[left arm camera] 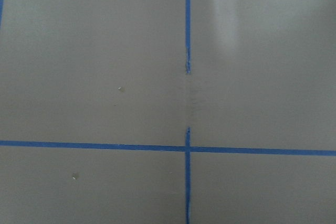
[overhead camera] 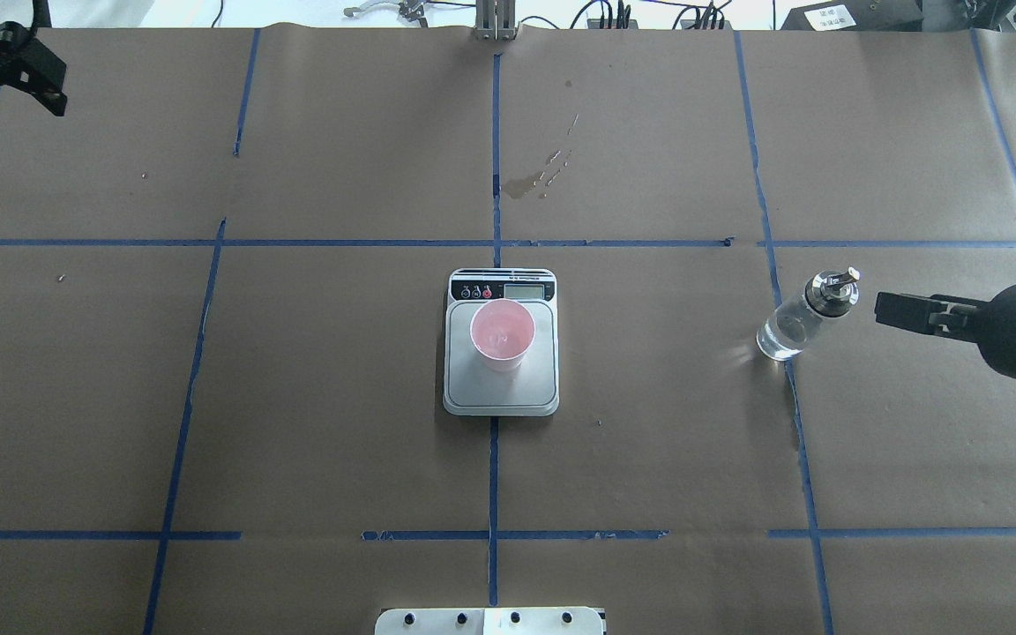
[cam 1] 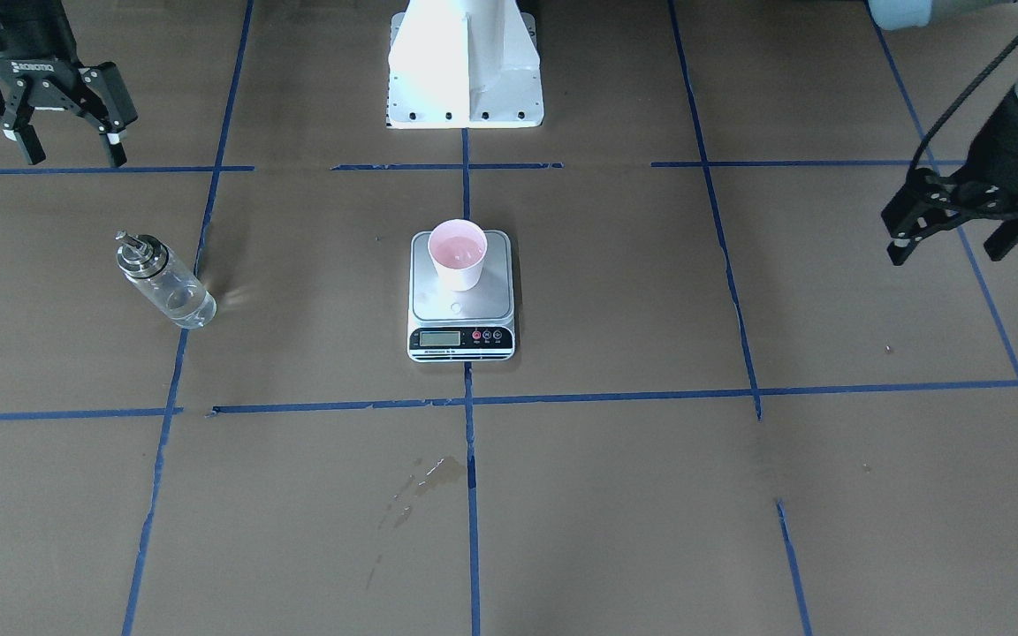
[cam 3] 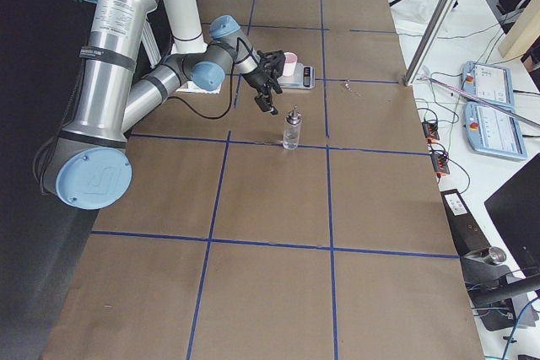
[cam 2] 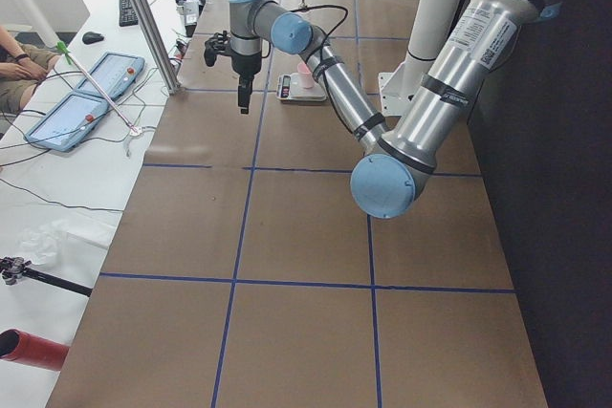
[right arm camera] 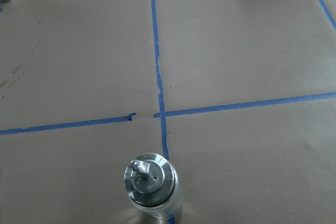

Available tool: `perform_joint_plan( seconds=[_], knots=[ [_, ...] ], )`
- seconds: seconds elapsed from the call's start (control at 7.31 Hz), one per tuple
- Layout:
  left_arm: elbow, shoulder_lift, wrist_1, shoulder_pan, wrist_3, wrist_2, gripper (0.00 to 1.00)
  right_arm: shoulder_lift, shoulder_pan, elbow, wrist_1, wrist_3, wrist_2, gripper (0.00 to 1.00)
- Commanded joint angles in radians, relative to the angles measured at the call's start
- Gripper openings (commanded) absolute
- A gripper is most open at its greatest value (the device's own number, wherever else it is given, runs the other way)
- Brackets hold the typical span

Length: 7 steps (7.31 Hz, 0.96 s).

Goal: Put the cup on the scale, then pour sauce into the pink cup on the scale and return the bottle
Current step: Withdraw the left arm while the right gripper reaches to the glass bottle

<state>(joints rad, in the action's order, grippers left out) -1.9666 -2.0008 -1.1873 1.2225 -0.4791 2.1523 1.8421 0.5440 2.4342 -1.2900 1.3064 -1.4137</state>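
Both grippers hung released and empty: we saw the right gripper [cam 1: 72, 148] near the upright bottle [cam 1: 166, 284] toward the bench's right edge, the left gripper [cam 1: 948, 250] near its far left corner. The cup [cam 1: 458, 254] stood on the scale [cam 1: 461, 305] mid-bench.

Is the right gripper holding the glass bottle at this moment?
No, the bottle stands alone on the table, and the right gripper hangs open, apart from it.

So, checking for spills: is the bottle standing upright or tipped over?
Upright: the bottle stands on its base on the table, spout cap on top; nothing holds it.
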Motion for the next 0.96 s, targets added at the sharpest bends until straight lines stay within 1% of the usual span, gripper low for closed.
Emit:
perform_joint_plan(
  seconds=[0.0,0.14,0.27,0.41,0.55,0.82],
  knots=[
    [0.021,0.062,-0.005,0.028,0.141,0.003,1.00,-0.004,-0.200,-0.065,0.006,0.130,0.289,1.00],
    [0.022,0.082,-0.008,0.029,0.175,0.005,1.00,-0.015,-0.243,-0.137,0.015,0.146,0.399,1.00],
    [0.022,0.083,-0.008,0.034,0.177,0.005,1.00,-0.044,-0.252,-0.238,0.075,0.142,0.468,1.00],
    [0.023,0.086,-0.008,0.034,0.186,0.005,1.00,-0.055,-0.281,-0.330,0.163,0.136,0.545,1.00],
    [0.023,0.088,-0.008,0.034,0.188,0.003,1.00,-0.070,-0.289,-0.389,0.235,0.131,0.576,1.00],
    [0.025,0.088,-0.008,0.034,0.188,0.005,1.00,-0.089,-0.308,-0.414,0.245,0.132,0.602,1.00]
  ],
)
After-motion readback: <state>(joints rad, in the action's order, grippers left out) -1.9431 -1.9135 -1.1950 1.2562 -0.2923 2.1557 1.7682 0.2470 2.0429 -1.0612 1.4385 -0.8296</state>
